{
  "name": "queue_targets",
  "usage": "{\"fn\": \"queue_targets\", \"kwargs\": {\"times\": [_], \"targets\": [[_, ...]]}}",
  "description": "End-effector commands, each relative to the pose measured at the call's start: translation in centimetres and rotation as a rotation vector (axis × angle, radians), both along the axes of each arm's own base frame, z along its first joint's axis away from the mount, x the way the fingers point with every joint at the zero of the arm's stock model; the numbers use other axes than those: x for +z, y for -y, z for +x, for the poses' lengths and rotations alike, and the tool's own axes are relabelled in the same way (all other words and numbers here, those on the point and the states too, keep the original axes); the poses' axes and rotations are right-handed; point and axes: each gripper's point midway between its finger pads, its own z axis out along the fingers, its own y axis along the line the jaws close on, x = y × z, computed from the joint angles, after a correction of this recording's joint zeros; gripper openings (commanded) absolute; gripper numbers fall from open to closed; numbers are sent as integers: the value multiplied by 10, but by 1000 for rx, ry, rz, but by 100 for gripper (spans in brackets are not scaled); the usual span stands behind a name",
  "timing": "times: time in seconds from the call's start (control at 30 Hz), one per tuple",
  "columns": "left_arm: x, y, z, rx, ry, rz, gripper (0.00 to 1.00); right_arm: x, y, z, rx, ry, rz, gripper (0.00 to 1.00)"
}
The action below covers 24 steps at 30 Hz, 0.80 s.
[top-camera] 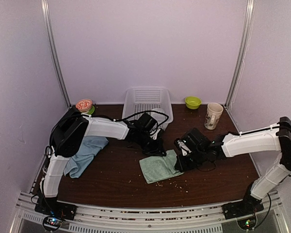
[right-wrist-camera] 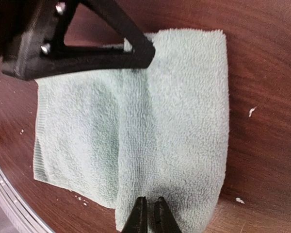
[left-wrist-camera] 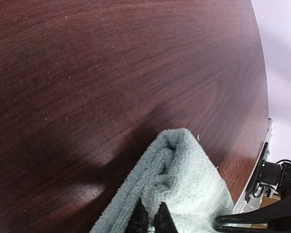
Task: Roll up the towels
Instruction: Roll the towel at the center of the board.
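Note:
The pale green towel (top-camera: 159, 167) lies mid-table, its far-right part folded over; no panda patch shows. My left gripper (top-camera: 157, 148) is at its far edge, and in the left wrist view my left gripper (left-wrist-camera: 152, 221) is shut on a fold of the towel (left-wrist-camera: 184, 170). My right gripper (top-camera: 180, 163) is at the towel's right edge, and in the right wrist view my right gripper (right-wrist-camera: 149, 216) is shut on the edge of the towel (right-wrist-camera: 136, 121). The light blue towel (top-camera: 87, 153) lies crumpled at the left. The greyish-white towel is out of view.
A white lattice basket (top-camera: 148, 103) stands at the back centre. A green bowl (top-camera: 192, 102) and a patterned cup (top-camera: 213, 115) are at the back right. A round orange-topped thing (top-camera: 84, 105) is at the back left. Crumbs (top-camera: 177, 183) lie near the front edge.

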Motion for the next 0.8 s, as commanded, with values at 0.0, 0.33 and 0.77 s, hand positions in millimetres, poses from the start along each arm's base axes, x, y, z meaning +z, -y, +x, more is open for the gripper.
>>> {"fn": "queue_targets", "kwargs": {"times": [0.0, 0.33, 0.77], "targets": [[-10, -11, 1, -1, 12, 46, 0, -24, 6, -11, 28, -60, -103, 7], [15, -23, -12, -63, 43, 55, 29, -50, 26, -23, 14, -102, -197, 7], [102, -6, -22, -67, 125, -140, 37, -47, 20, -19, 14, -91, -179, 7]]}}
